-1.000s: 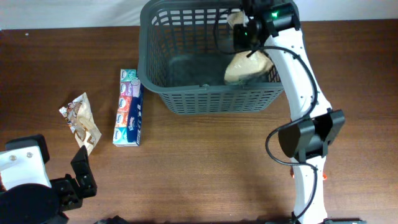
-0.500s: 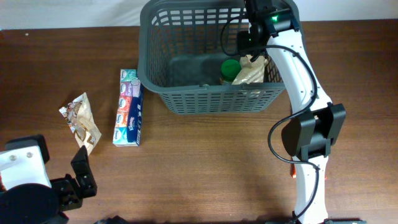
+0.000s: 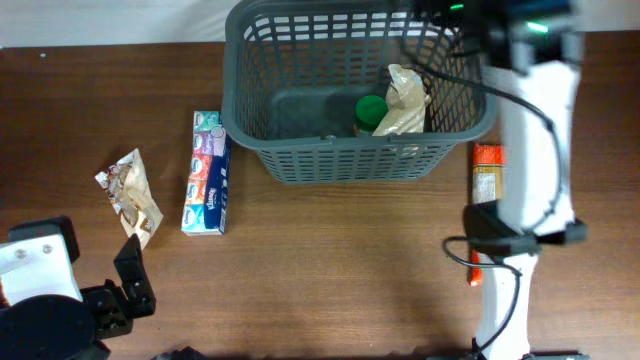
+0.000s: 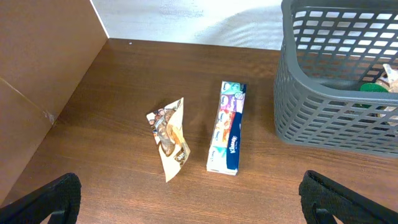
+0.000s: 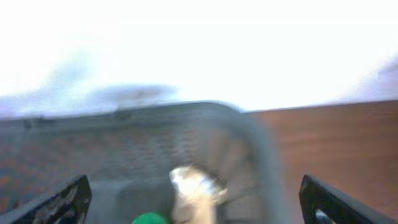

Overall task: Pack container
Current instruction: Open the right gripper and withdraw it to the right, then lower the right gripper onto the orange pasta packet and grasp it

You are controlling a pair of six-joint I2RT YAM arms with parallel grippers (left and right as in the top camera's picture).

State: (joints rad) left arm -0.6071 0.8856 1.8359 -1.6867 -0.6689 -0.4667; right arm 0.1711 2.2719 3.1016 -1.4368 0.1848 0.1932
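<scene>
The container point(image 3: 300, 155) is a dark grey slotted basket at the back middle of the table. Inside it, by the right wall, a crumpled tan bag point(image 3: 405, 100) leans upright next to a green-lidded item point(image 3: 371, 108). My right gripper point(image 5: 199, 208) is open and empty, high above the basket's right end; its view is blurred and shows the tan bag point(image 5: 196, 186) and the green lid point(image 5: 149, 218) below. The right arm point(image 3: 535, 70) is a blur at the basket's right. My left gripper point(image 4: 199, 205) is wide open and empty over bare table at the front left.
A long tissue pack point(image 3: 207, 172) lies left of the basket, and a crinkled snack packet point(image 3: 130, 195) lies further left. Both show in the left wrist view: tissue pack point(image 4: 227, 127), snack packet point(image 4: 169, 135). An orange packet point(image 3: 487, 172) lies right of the basket, beside the right arm.
My right gripper opened and let go of the tan bag, which now rests in the basket beside the green lid. The right arm pulled up and to the right. The left arm stayed still.
</scene>
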